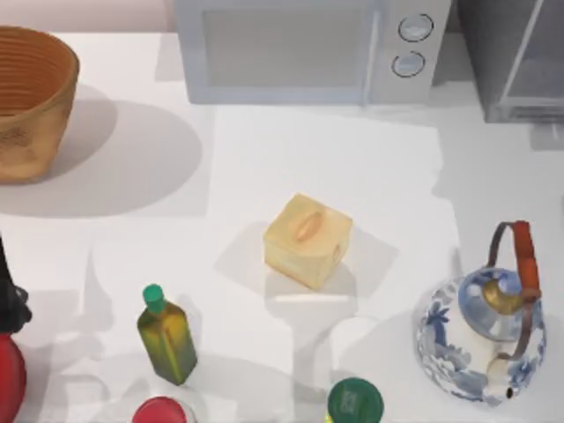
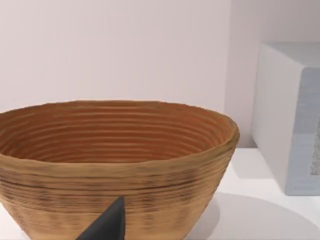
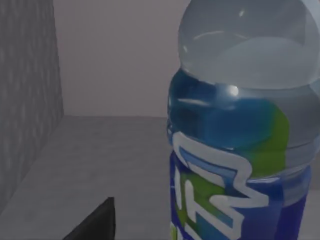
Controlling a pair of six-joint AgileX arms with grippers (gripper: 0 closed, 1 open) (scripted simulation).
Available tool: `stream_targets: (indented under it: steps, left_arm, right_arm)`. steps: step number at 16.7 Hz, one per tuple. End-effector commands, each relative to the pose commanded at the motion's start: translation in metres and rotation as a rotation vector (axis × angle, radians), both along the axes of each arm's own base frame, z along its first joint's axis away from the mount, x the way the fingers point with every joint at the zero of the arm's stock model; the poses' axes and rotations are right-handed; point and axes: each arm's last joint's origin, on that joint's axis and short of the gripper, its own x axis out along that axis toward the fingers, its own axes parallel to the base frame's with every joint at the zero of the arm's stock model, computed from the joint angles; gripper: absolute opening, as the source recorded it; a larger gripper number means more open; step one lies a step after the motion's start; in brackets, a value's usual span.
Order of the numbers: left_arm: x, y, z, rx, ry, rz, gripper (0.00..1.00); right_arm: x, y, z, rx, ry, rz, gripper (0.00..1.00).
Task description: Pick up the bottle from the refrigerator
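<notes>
Here, one bottle (image 3: pixel 240 145) stood upright, long axis vertical, inside the grey refrigerator (image 1: pixel 515 62), close before the right gripper (image 3: pixel 95 222); whether that gripper gripped anything could not be told. One microwave (image 1: pixel 308 48), one basket (image 1: pixel 31 101), one teapot (image 1: pixel 485 330) shared the table (image 1: pixel 264 159).

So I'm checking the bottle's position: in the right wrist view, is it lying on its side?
No, the bottle stands upright on the grey floor of the refrigerator, its clear shoulder above the blue label.

Bottle (image 3: pixel 240 150) cut off at the right wrist view's edges, cap unseen; fridge (image 1: pixel 520 57) cropped at top view's corner.
</notes>
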Motion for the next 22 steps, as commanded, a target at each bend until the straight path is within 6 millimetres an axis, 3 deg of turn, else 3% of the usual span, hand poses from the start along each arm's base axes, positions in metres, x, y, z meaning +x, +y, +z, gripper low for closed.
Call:
stream_targets:
  steps: [7, 12, 22]
  left_arm:
    - [0.0, 0.0, 0.0, 0.0, 0.0, 0.0, 1.0]
    - [0.0, 0.0, 0.0, 0.0, 0.0, 0.0, 1.0]
    - [0.0, 0.0, 0.0, 0.0, 0.0, 0.0, 1.0]
  right_arm:
    - [0.053, 0.0, 0.001, -0.001, -0.006, 0.001, 1.0]
    - [0.057, 0.001, 0.001, 0.0, -0.002, 0.001, 1.0]
    - [0.057, 0.001, 0.001, 0.0, -0.002, 0.001, 0.25]
